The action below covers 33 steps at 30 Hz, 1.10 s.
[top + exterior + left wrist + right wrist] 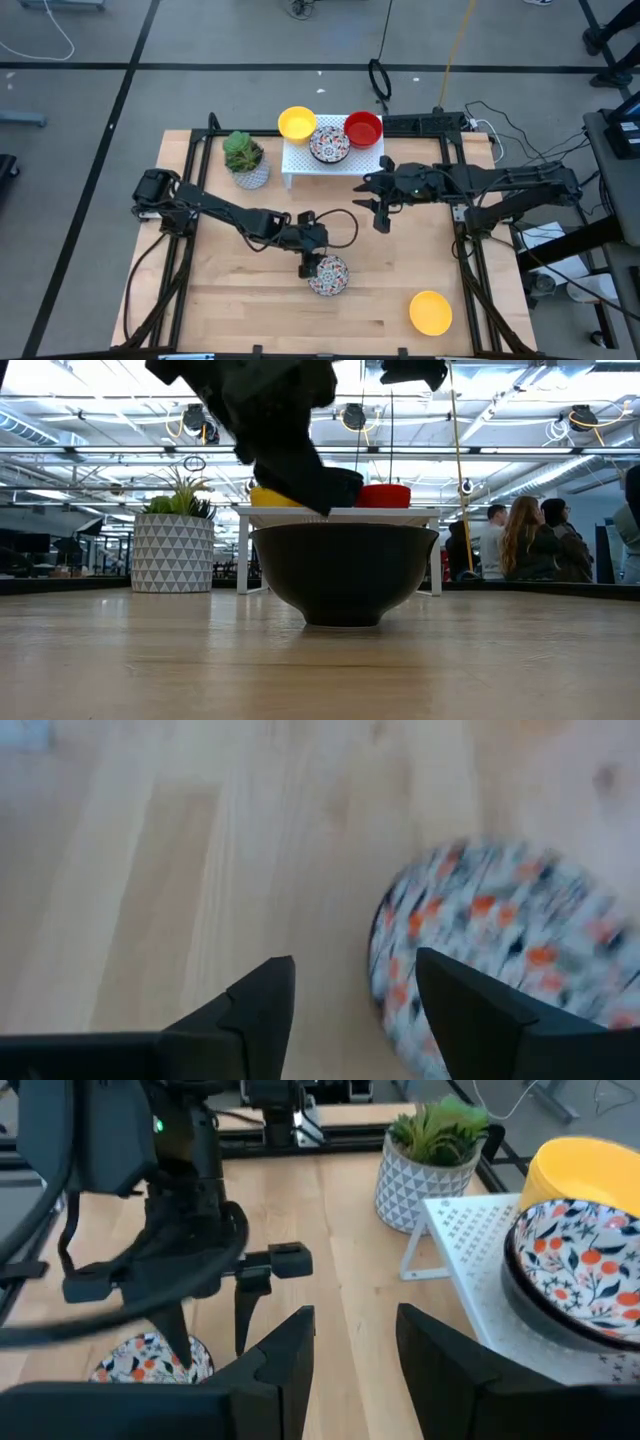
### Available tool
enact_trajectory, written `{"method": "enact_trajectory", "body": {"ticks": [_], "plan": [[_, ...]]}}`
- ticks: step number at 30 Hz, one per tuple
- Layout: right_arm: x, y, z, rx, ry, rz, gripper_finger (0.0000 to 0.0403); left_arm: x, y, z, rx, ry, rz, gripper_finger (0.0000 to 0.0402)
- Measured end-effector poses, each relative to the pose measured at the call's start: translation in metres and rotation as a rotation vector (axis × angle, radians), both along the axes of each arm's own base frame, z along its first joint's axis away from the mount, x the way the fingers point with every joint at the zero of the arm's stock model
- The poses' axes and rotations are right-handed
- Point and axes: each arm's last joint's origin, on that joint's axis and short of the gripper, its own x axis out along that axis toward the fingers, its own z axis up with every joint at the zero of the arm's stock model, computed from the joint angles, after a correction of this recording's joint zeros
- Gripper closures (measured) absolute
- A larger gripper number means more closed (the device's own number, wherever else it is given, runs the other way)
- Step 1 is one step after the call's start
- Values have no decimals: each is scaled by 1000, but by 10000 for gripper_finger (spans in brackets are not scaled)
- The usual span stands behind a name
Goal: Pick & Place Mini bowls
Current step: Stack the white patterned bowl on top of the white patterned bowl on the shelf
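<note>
Mosaic-patterned mini bowl (328, 276) sat on the wooden worktop (230, 300). Left pincer (307, 266) hung open, touching its left rim. Right pincer (381, 216), fingers apart, hovered beyond it, near the white rack (298, 160).

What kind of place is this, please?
Probably a robotics lab in an open industrial hall: a wooden table with two arms, exposed ceiling pipes, cables on the floor, and people standing behind.

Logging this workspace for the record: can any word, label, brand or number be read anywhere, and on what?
None can be read: the patterned mini bowl, the white perforated rack and the triangle-patterned white plant pot carry only decoration.
</note>
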Motion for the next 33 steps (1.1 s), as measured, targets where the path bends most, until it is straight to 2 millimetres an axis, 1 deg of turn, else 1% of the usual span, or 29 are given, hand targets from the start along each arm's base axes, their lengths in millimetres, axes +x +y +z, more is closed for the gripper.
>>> {"method": "enact_trajectory", "body": {"ticks": [1,3,9,10,12,14,16,18,20,23,26,27,29,31,33], "plan": [[0,0,-2,-1,11,0,273,-1,0,-3,4,21,-1,188],[0,0,-6,-1,20,0,273,5,0,-10,-7,8,0,188],[-1,0,-16,-5,55,1,273,10,-2,-29,-26,51,-24,188],[-1,0,-16,-5,53,1,273,9,-2,-34,-26,74,-26,188],[-1,0,-16,-5,51,1,273,13,-3,-37,-39,63,-17,188],[-1,0,-17,-5,50,1,273,10,-2,-42,-39,100,-6,188],[0,0,-17,-4,48,3,273,13,-3,-44,-44,92,-6,194],[0,0,-16,-2,43,2,273,11,-3,-48,-44,123,-6,212],[0,0,-16,-2,44,2,273,11,-3,-50,-55,129,-14,242],[0,0,-17,-2,46,2,273,10,-4,-52,-66,150,-21,302],[0,0,-17,-1,46,2,273,12,-5,-49,-106,126,-38,367],[0,0,-17,-1,46,2,273,13,-4,-47,-125,121,-44,380],[0,0,-17,-1,46,2,273,13,-4,-45,-158,117,-55,383],[0,0,-17,-1,47,2,273,13,-3,-44,-182,115,-58,373],[0,0,-17,-1,47,2,273,11,-3,-37,-180,102,-63,365]]}}
